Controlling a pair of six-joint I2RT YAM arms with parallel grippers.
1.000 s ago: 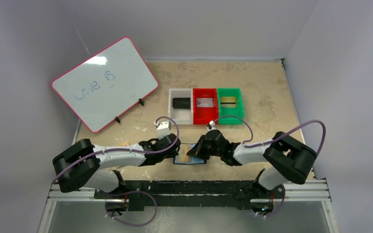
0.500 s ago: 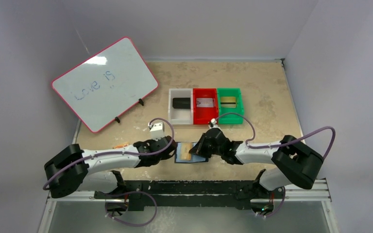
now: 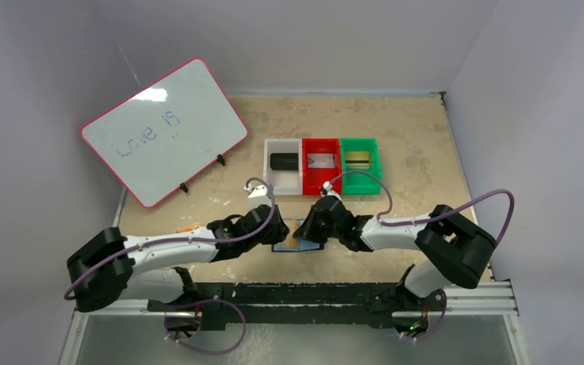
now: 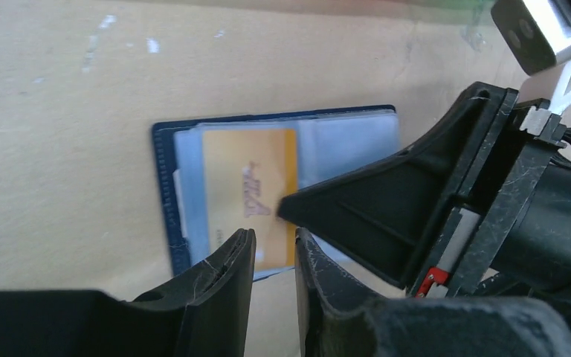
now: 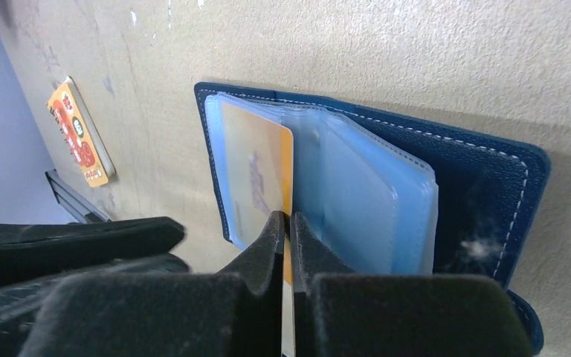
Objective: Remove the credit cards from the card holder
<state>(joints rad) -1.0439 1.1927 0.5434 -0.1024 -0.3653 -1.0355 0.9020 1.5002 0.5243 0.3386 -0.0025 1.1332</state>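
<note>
The credit card (image 4: 245,178), thin, stiff and probably slick, lay against the open card holder (image 4: 162,193) just beyond both grippers' tips. Its free edge looked the best place to pinch. The left gripper (image 4: 275,239) stood slightly apart over the card's near end, holding nothing. The right gripper (image 5: 288,217), fingers together, touched the card's edge.

You see the card holder (image 5: 483,193) as grained navy leather-like material with pale stitching; its inner sleeves are clear, glossy plastic. The credit card (image 5: 256,175) at its nine o'clock looks like smooth orange plastic. The table (image 5: 416,52) is rough, speckled beige. The left gripper (image 4: 273,249) is matt black plastic, finely scratched.
</note>
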